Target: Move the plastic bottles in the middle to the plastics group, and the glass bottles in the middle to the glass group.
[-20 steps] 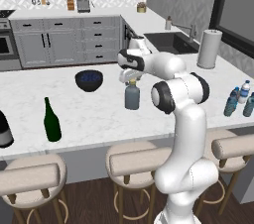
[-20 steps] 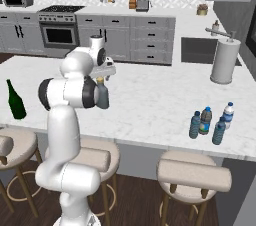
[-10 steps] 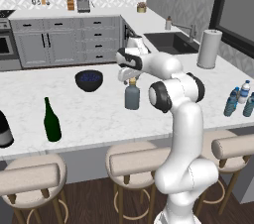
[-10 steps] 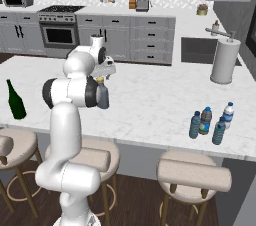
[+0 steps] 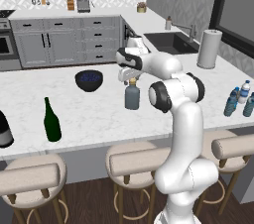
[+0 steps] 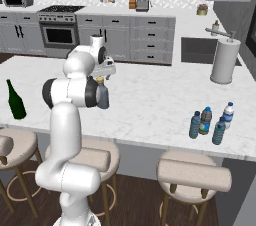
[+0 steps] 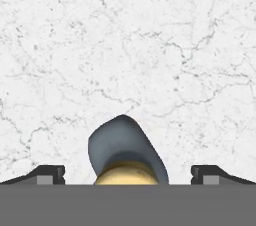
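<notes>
Grey bottle (image 5: 132, 97) with tan cap stands upright mid-desk (image 5: 94, 114), also seen in the right base view (image 6: 103, 95) and from above in the hand view (image 7: 125, 150). Tool (image 5: 130, 76) sits directly over its cap, fingers spread wide apart, one fingertip (image 7: 50, 174) at each side of the cap, not touching it; nothing held. Dark bowl (image 5: 89, 80) at 10 o'clock of the bottle, near. Green wine bottle (image 5: 51, 120) at 8 o'clock, well apart; fat dark bottle (image 5: 4, 130) just beyond it at the left frame edge. Cluster of blue-capped water bottles (image 6: 211, 122) at 3 o'clock, far end of desk, near the front edge. Paper towel roll (image 6: 224, 61) at 2 o'clock, by the sink (image 5: 173, 42).
</notes>
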